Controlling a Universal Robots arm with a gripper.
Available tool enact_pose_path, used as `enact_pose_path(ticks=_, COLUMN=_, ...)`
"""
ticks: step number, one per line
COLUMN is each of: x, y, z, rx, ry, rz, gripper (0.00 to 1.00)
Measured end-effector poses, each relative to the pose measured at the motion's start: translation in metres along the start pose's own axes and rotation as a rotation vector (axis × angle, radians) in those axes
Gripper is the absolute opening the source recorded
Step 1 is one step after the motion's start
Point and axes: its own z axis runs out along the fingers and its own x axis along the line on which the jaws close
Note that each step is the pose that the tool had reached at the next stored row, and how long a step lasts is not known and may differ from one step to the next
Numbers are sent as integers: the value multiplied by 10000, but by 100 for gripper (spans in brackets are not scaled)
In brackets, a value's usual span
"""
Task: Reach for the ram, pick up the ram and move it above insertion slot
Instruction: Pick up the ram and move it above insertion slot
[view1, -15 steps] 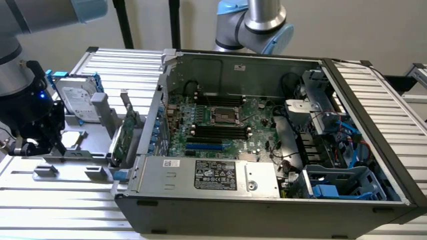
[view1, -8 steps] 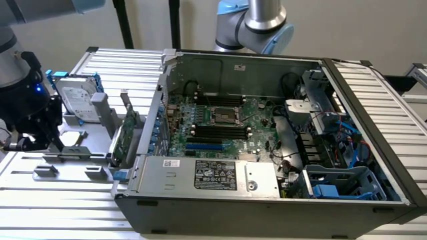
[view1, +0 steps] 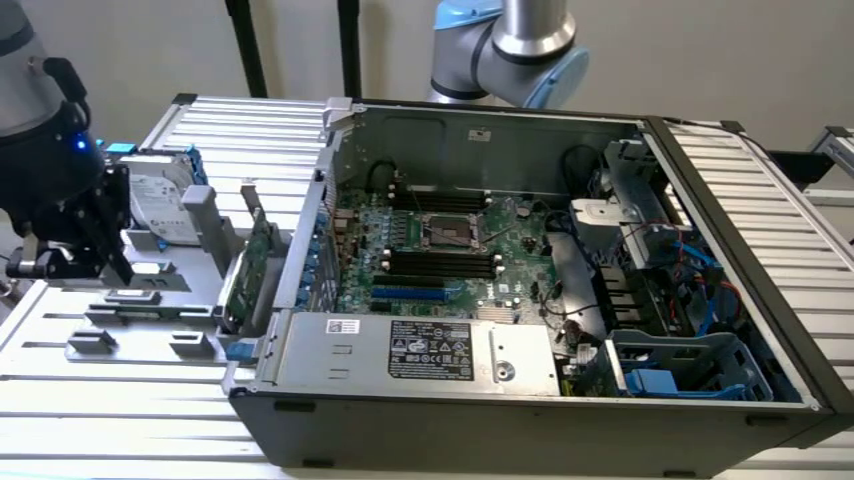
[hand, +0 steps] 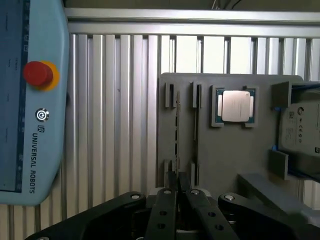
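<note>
Ribbed aluminium surface (view1: 120, 390) under a pale wall. At centre of the exterior view, an open grey computer case (view1: 534, 400) holds a green motherboard (view1: 514, 235) with a square metal processor socket (view1: 451, 234), parallel black memory slots including the insertion slot (view1: 441, 262), a short blue socket (view1: 407, 294), cabling, and a power supply with a white-and-black label (view1: 430, 348), print too small to read.

At the exterior view's left, a grey fixture tray (view1: 200, 265) carries a wide green expansion card (view1: 251, 270) standing on edge and a hard drive (view1: 160, 205).

Wrist view: the same tray (hand: 240, 160) holds a processor chip (hand: 236, 106) in a recess; the ram (hand: 177, 132), seen edge-on as a thin dark strip, is lifted above the tray. A teach pendant (hand: 30, 100) reads "UNIVERSAL ROBOTS", with a red stop button (hand: 38, 73).

End effector (hand: 176, 181): black fingers nearly together, the ram held between their tips. In the exterior view it (view1: 80, 260) hangs over the tray at far left.
</note>
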Motion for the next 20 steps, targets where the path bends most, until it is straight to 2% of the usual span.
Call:
enact_pose_path(ticks=9, x=-2, y=-335, z=-390, rx=-1, ry=-65, rz=-4, gripper=13)
enact_pose_path(ticks=20, x=-3, y=-816, z=-825, rx=0, ry=-207, rz=-12, gripper=13)
